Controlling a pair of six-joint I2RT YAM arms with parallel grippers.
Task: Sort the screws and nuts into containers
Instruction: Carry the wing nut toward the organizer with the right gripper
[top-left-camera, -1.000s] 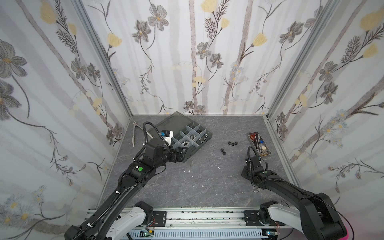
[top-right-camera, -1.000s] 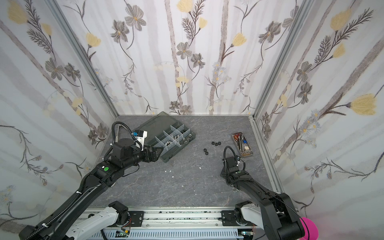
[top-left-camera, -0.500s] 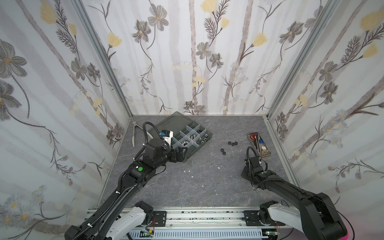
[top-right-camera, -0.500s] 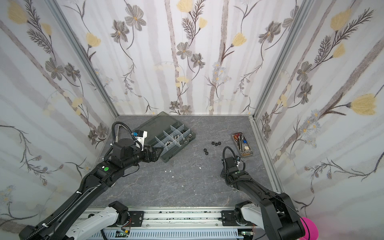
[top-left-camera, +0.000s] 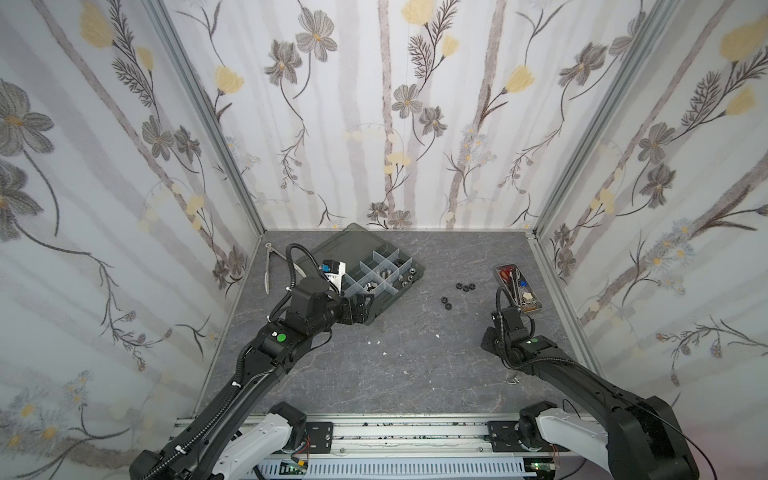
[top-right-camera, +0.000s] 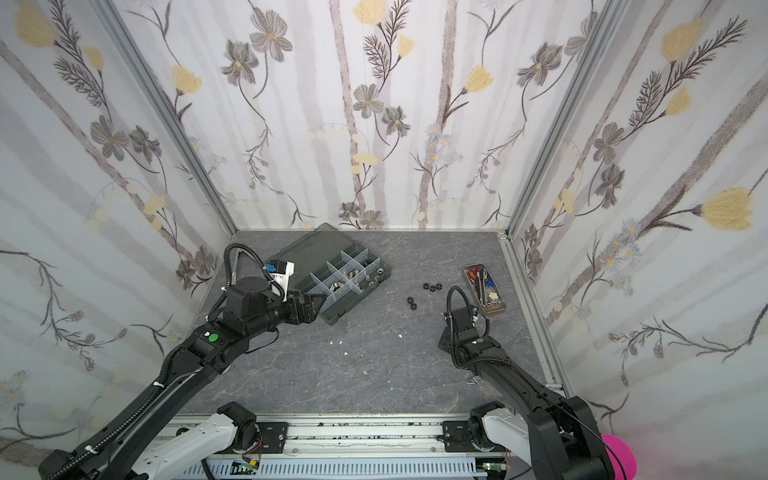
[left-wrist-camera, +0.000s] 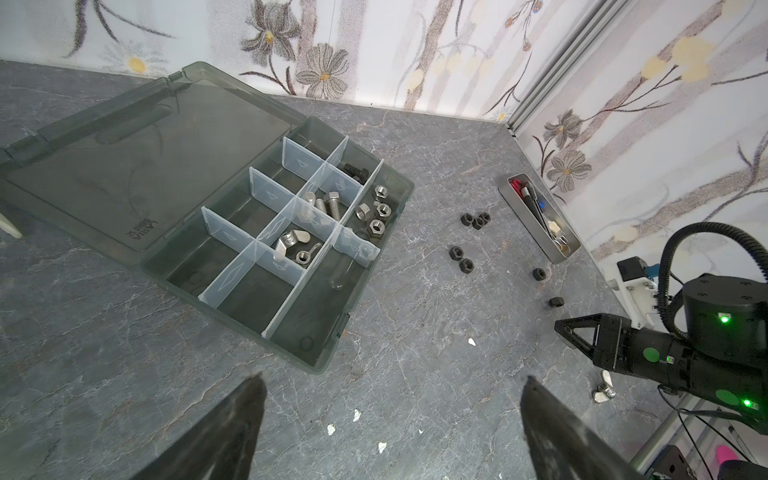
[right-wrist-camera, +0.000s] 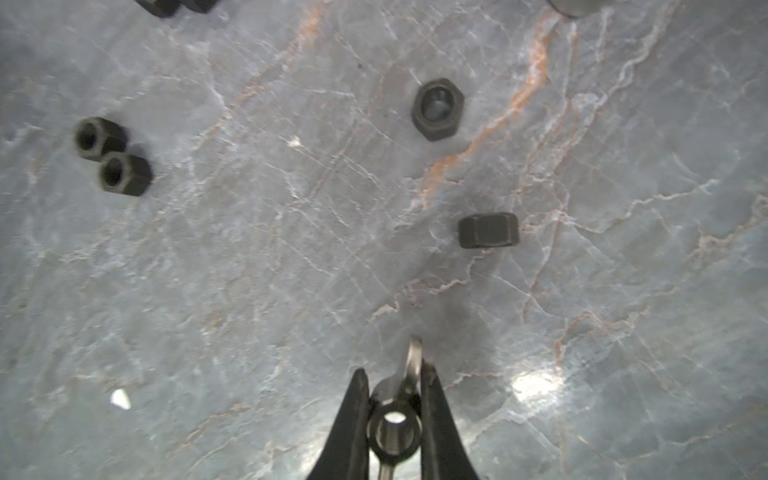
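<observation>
Pinching a silver wing nut (right-wrist-camera: 394, 422) by its body, the right gripper (right-wrist-camera: 395, 370) is closed on it low over the table (right-wrist-camera: 249, 270), one wing poking past the tips (a hold that likely stops it twisting). It is well apart from the organizer box (left-wrist-camera: 328, 357), where two more wing nuts (left-wrist-camera: 293, 247) lie in a middle compartment, beside silver screws (left-wrist-camera: 328, 203) and hex nuts (left-wrist-camera: 376, 214); that cell looks like its destination. Loose black nuts (left-wrist-camera: 461, 257) lie between. The left gripper (left-wrist-camera: 392, 378) hangs near the box, jaws wide and empty, probably keeping the drop path clear
</observation>
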